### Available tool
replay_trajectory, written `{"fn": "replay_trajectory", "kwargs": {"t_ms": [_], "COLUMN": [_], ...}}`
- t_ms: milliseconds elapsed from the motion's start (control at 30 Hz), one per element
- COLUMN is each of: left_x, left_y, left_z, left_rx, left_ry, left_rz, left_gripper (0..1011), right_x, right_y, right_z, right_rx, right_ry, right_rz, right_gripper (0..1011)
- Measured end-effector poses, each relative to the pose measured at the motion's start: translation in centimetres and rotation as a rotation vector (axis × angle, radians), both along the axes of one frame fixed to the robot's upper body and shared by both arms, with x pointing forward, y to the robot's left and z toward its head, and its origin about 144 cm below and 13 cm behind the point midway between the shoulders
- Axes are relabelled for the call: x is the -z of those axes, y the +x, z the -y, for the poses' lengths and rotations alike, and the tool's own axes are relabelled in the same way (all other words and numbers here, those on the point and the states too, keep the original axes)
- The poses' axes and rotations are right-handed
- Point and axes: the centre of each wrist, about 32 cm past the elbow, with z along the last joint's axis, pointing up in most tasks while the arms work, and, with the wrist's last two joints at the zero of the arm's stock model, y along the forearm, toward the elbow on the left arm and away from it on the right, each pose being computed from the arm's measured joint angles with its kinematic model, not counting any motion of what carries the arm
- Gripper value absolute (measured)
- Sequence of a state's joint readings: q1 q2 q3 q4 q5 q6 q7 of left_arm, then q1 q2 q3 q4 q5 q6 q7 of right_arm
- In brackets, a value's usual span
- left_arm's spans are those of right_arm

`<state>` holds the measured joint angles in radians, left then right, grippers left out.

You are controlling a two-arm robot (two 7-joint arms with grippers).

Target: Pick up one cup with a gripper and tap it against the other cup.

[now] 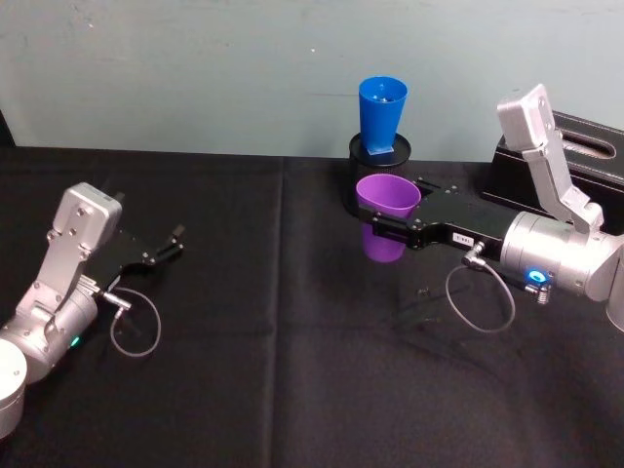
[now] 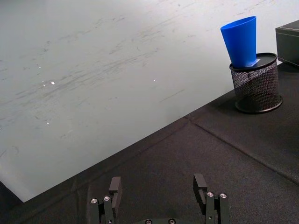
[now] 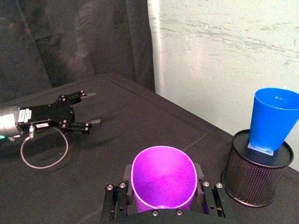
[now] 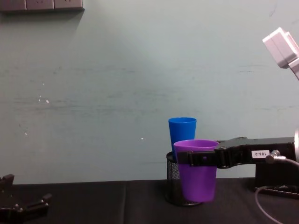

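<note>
Head view has my right tool [image 1: 388,227] clamped around the purple cup [image 1: 386,209], lifted off the surface [image 1: 244,341] just in front of the blue cup [image 1: 382,115], which stands on a mesh pen holder [image 4: 173,179]. My left tool [image 1: 161,249] rests open, well apart. Risk, I judge: tapping hard could topple the perched blue cup.

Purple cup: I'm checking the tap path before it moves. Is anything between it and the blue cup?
No visible obstacle. The right gripper holds the purple cup before the blue cup, which stands on the mesh holder.
</note>
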<state>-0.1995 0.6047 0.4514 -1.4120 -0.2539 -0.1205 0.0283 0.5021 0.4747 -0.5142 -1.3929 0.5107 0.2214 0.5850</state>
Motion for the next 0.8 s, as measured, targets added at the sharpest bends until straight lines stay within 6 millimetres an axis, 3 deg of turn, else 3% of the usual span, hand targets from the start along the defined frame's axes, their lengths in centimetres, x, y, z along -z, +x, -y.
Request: {"fn": "replay_trajectory", "kwargs": {"t_ms": [800], "left_x": [0.0], "left_y": [0.0], "left_z": [0.0], "left_rx": [0.0], "left_ry": [0.0], "left_rz": [0.0], "left_gripper": [1005], "right_x": [5.7], "right_y": [-1.7], "right_z": [1.7], "right_rx": [0.035], "right_ry": [0.021], "right_rz": [-0.039], "right_gripper": [726]}}
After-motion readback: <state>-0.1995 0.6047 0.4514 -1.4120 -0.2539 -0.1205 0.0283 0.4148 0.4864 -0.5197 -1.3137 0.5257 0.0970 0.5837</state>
